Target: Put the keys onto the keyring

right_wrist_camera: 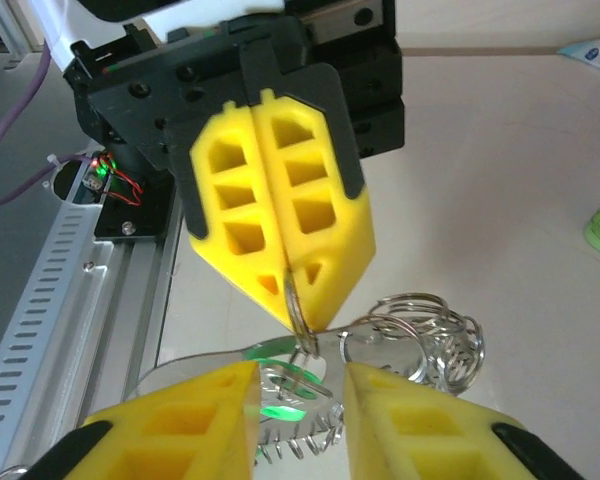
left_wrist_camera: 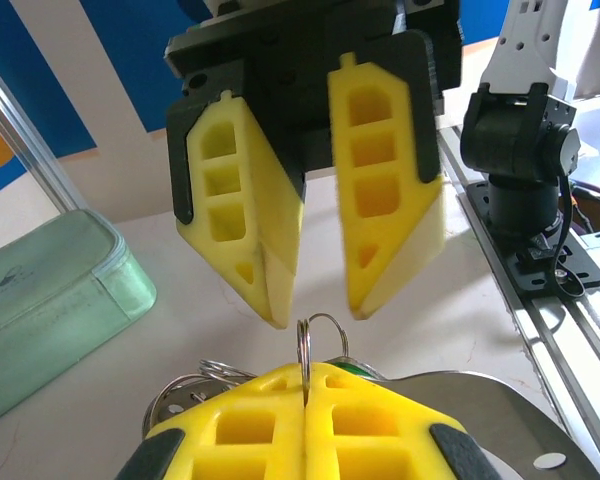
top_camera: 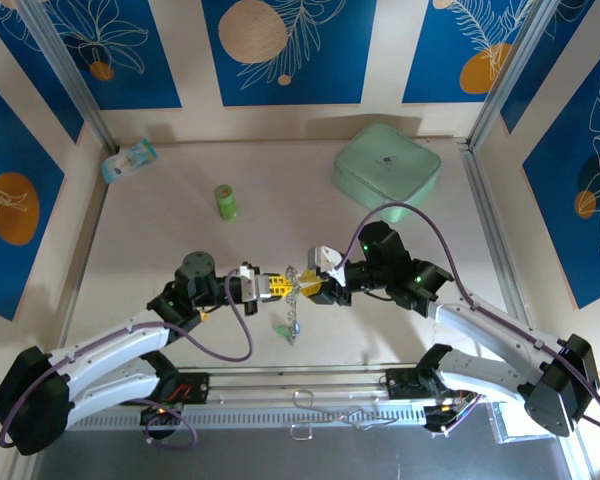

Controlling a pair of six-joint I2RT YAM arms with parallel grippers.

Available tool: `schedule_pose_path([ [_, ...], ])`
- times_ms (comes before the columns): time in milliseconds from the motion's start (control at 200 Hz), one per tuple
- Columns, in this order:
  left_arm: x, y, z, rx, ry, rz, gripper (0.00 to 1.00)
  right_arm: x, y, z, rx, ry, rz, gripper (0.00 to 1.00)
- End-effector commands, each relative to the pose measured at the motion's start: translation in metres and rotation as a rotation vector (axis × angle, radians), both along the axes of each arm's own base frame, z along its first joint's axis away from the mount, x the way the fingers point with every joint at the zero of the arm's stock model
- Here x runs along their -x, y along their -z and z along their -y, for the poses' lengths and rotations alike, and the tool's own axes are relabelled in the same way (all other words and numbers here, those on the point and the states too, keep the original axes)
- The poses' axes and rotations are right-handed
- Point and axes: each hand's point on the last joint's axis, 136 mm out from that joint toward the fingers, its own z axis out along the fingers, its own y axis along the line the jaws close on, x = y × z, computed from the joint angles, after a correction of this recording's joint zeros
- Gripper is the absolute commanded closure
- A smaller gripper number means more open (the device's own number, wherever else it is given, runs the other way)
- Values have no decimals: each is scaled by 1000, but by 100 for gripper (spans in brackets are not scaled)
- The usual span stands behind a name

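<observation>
Claws meet tip to tip in the middle of the table (top_camera: 160, 230). The left claw (top_camera: 278, 287) is on the left and the right claw (top_camera: 310, 291) is on the right. Between them sits the keyring (top_camera: 292, 280).

The left claw is pressed tight shut. Its two yellow fingers (right_wrist_camera: 345, 250) pinch the thin silver keyring. The ring sticks out past the tips and stands on its edge. The right claw is open, with a gap between its yellow fingers (left_wrist_camera: 275, 260). It holds nothing. The top of the ring pokes up just in front of that gap, and the fingers are not touching it.

A string of linked wire rings hangs from the keyring toward the near side of the table. At its near end there is a small green charm (top_camera: 284, 330). In the right wrist view, a green glow shows under the ring. A bunch of thin wire loops (right_wrist_camera: 420, 335) lies just beside the left claw's tips. I cannot tell if any keys are on those loops.

A green bottle (top_camera: 225, 202) stands upright on the far side, a bit to the left, well apart from the claws. A pale green box (top_camera: 386, 167) with round corners lies far and to the right. A small packet (top_camera: 130, 160) lies in the far left corner. A metal rail (top_camera: 310, 385) runs along the near edge, between the two arm bases.
</observation>
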Motion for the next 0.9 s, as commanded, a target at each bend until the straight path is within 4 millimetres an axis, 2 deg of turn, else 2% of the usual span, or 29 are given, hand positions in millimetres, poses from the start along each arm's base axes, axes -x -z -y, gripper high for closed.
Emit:
schedule_pose_path([
  [0,6,-14,2,49,37,35,100,0,-1,1,-12,-2,-32,74],
  [215,6,-15,2,54,34,38,100,6,-3,0,-22,-36,-89,84],
  [410,5,-17,2,58,28,40,100,10,-5,-1,-33,-61,-121,79],
  [500,5,-18,2,61,29,40,100,10,-3,-2,-27,-65,-133,80],
  [745,7,-20,2,72,40,41,100,4,-2,-2,-24,-45,-145,100],
  [895,15,-25,3,97,82,28,100,-3,11,-3,7,-23,-192,100],
])
